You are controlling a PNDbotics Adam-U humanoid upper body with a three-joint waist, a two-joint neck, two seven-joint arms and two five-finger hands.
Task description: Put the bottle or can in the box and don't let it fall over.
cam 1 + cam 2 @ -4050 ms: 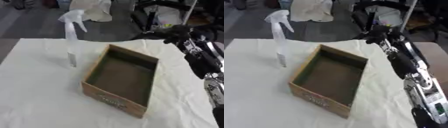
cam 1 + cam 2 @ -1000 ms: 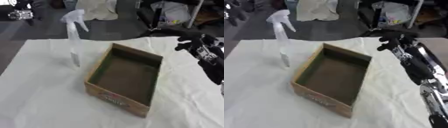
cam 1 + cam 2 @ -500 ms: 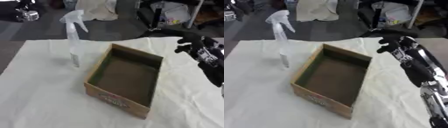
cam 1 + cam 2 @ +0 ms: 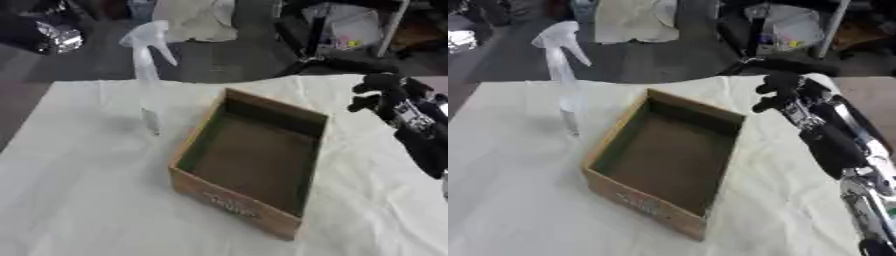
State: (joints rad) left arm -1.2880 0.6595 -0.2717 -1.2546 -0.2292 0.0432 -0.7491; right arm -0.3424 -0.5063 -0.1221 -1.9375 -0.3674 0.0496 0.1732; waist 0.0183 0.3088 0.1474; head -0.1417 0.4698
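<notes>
The clear plastic spray bottle (image 4: 147, 82) stands upright, upper left, beside the open brown wooden box (image 4: 254, 165); the right hand (image 4: 783, 92), upper right, has curled fingers, holding nothing.

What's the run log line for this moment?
bottle: upright, left of box, untouched | box: empty | right hand: curled, empty, beyond box's right | left hand: upper left, beyond bottle

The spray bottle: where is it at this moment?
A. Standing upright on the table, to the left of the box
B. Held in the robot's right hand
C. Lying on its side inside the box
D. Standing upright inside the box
A: the spray bottle stands upright on the white cloth, left of the box, which holds nothing; the right hand is apart from it.
</notes>
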